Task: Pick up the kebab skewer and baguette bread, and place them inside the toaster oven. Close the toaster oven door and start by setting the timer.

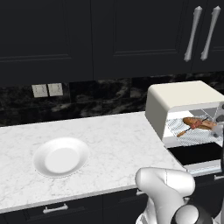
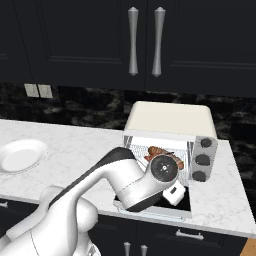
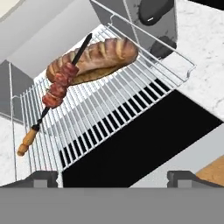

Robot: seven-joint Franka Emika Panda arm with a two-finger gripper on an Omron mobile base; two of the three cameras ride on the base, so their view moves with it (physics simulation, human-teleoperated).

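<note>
One cream, round-cornered oven was seen on the marble counter, with three grey knobs shown in the right base view in full. Its glass door was folded down flat in front. One white round plate was seen well left of the oven. On the oven's wire rack one scored golden baguette was laid, and one skewer was rested across it. The gripper was held spread apart before the oven, gripping nothing.
</note>
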